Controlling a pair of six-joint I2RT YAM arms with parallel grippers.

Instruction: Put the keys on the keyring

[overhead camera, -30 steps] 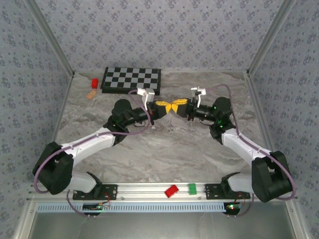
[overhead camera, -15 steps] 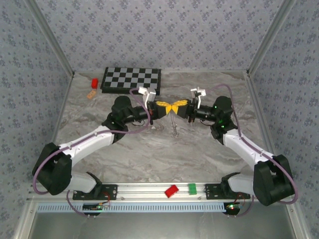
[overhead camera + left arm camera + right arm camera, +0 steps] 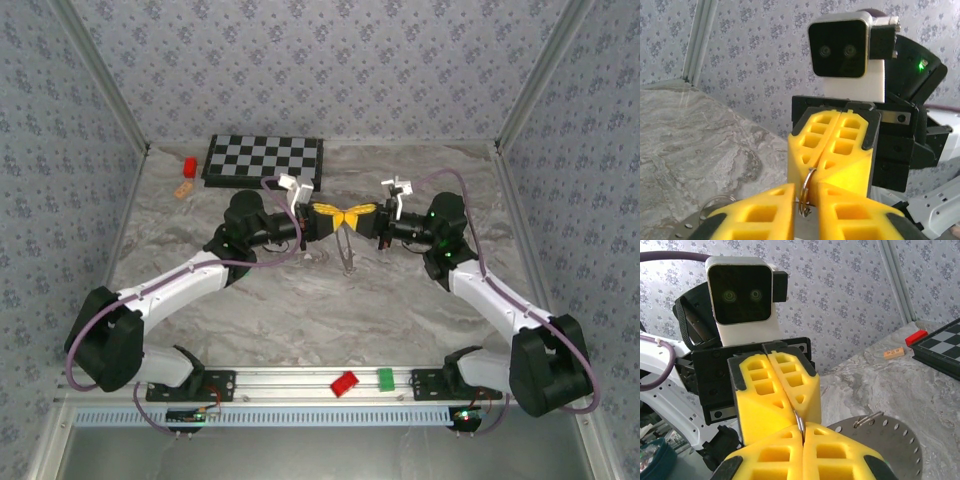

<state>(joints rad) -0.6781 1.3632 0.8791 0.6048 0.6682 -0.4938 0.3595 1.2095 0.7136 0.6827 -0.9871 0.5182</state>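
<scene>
left claw [image 3: 333, 216]: easing open around the small wire loop [image 3: 809, 183], hovering just on the near side of the chessboard [image 3: 263, 160]
right claw [image 3: 354, 213]: pinching the same loop from the opposite side, meeting the left claw tip to tip
just changed: barely shifting over the last second; the right claw closing into the pinch while the left starts easing open
dangling piece [image 3: 346, 256]: swaying a little beneath the pinch; possibly belonging to the keyring, too thin for telling
meaning for the task: probably steadying or prying the loop rather than carrying anything; threading seemingly not finishing yet
keyring [image 3: 890, 447]: sitting low under the claws, on the chessboard side of the pinch, carrying a second wire loop [image 3: 867, 418] near its rim; hanging or lying on the table [image 3: 400, 300], not telling which
red block [image 3: 189, 165] and orange tile [image 3: 182, 189]: lying just beside the chessboard, well apart from the pinch
rail blocks [image 3: 385, 378]: resting far from the chessboard, by the arm bases
in the way: only the yellow fingers [image 3: 775, 390], hiding the loop's opening
</scene>
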